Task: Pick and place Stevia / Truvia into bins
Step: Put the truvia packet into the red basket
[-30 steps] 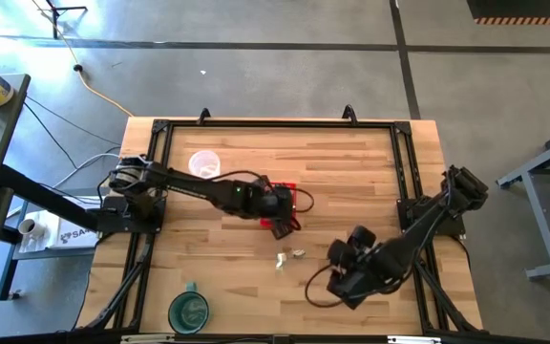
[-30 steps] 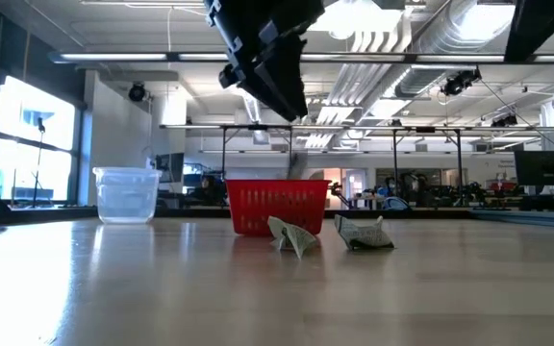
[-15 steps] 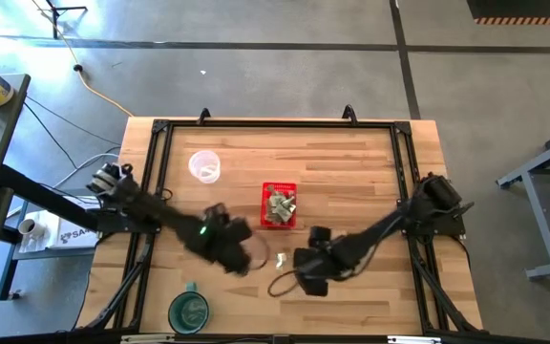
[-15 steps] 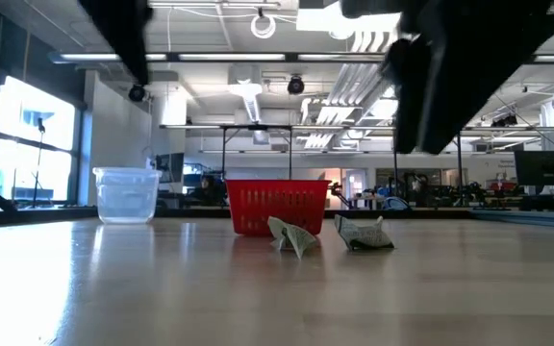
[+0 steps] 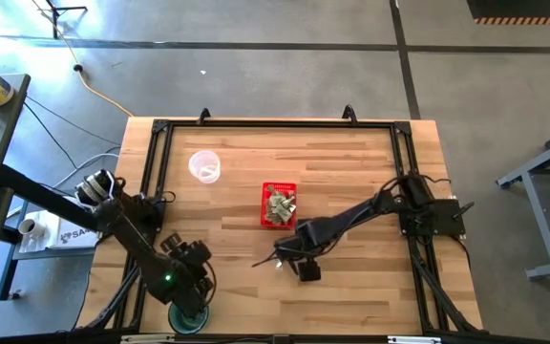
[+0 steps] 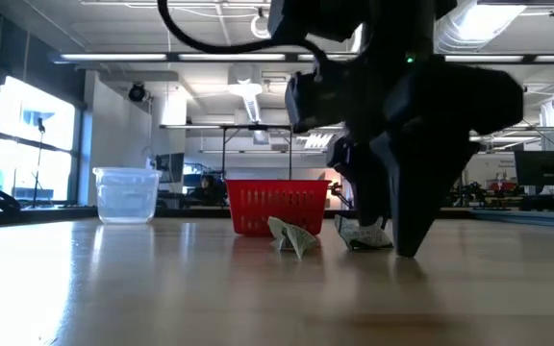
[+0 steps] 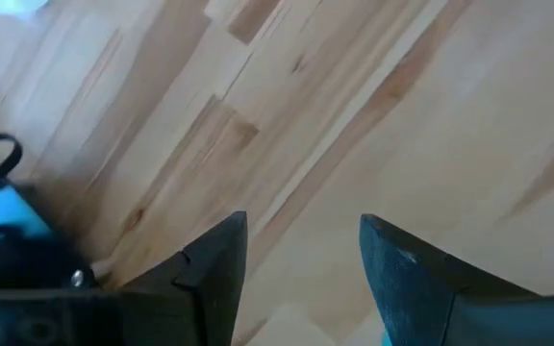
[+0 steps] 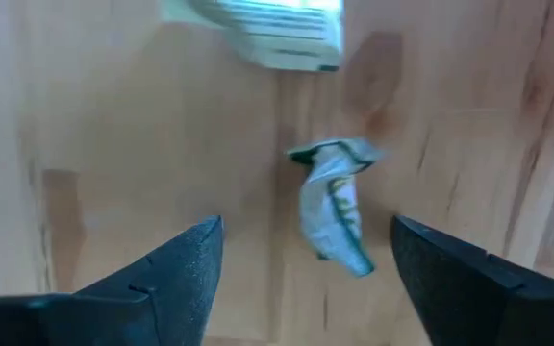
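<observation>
The red mesh basket (image 5: pixel 278 205) stands mid-table with several pale green and white sachets (image 5: pixel 279 203) lying inside it. Two more sachets rest on the wood just near of it: a crumpled one (image 8: pixel 335 207) and a flatter one (image 8: pixel 277 29), also seen in the low view as a crumpled sachet (image 6: pixel 293 236) and a second one (image 6: pixel 364 234). My right gripper (image 8: pixel 306 279) is open, low over the table, its fingers standing on either side of the crumpled sachet without touching it. My left gripper (image 7: pixel 301 259) is open above bare wood near the table's near left corner.
A clear plastic cup (image 5: pixel 204 165) stands far left of the basket. A round green cup (image 5: pixel 189 315) sits at the near edge, right beside my left gripper (image 5: pixel 191 294). A black frame (image 5: pixel 275 124) borders the table. Open wood lies between the two cups.
My left arm has swung away from above the basket toward the near left corner, ending beside the green cup. My right arm has reached from the near right toward the two loose sachets and come down low over them. The sachets on the table have not moved.
</observation>
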